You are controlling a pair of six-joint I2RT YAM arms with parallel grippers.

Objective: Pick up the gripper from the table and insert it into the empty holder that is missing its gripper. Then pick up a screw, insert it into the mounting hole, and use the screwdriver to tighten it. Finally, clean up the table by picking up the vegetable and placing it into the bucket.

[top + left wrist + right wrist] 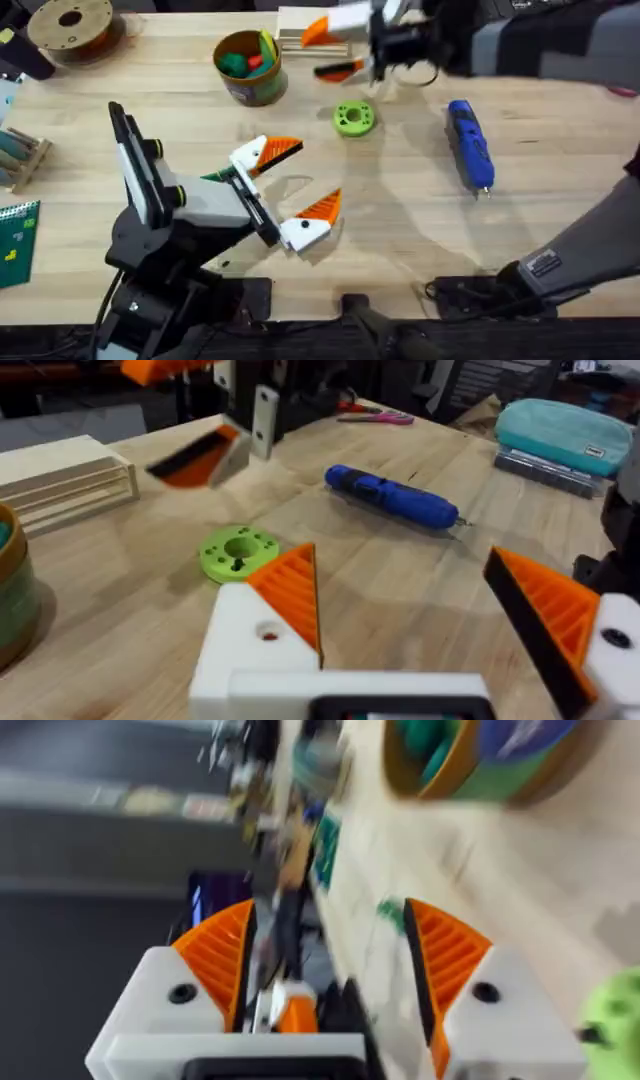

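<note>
My left gripper [300, 180] stands open over the middle of the table, with white fingers and orange ribbed pads [290, 590]. Nothing is between them. My right gripper [330, 50] reaches across to the far middle and is open and empty [325, 930], just right of the bucket [248, 68]. Green and red vegetable pieces [243, 62] lie inside the bucket [480, 760]. The blue screwdriver [470, 143] lies on the table at the right [392, 497]. The loose gripper, the empty holder and the screw are out of view.
A lime-green ring disc [353, 118] lies between the bucket and the screwdriver. A wooden rack [300, 32] sits at the far edge behind the right gripper. A filament spool [70, 25] stands at the far left. A small green scrap [213, 176] shows beside my left gripper.
</note>
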